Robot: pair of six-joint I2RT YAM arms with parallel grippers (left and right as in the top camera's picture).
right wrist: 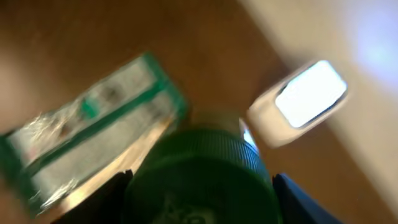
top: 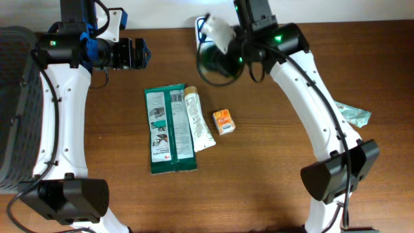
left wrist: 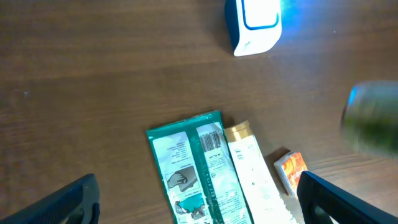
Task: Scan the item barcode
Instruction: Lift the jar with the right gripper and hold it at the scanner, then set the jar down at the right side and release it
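My right gripper point(top: 223, 55) is shut on a dark green round jar point(top: 217, 61) with a ribbed lid. It holds the jar in the air next to the white scanner point(top: 200, 27) at the table's back edge. In the right wrist view the jar point(right wrist: 199, 168) fills the space between the fingers of the gripper point(right wrist: 202, 196), and the scanner's window point(right wrist: 305, 99) glows just beyond it. The picture is blurred. From the left wrist the scanner point(left wrist: 255, 25) shows a blue light and the jar point(left wrist: 373, 118) is a blur at the right. My left gripper point(top: 145, 53) hangs open and empty point(left wrist: 199, 196).
A green flat packet point(top: 169, 129), a cream tube point(top: 197, 120) and a small orange box point(top: 224, 121) lie side by side mid-table. A crumpled teal wrapper point(top: 352, 115) lies at the right. A grey basket point(top: 16, 110) stands at the left edge.
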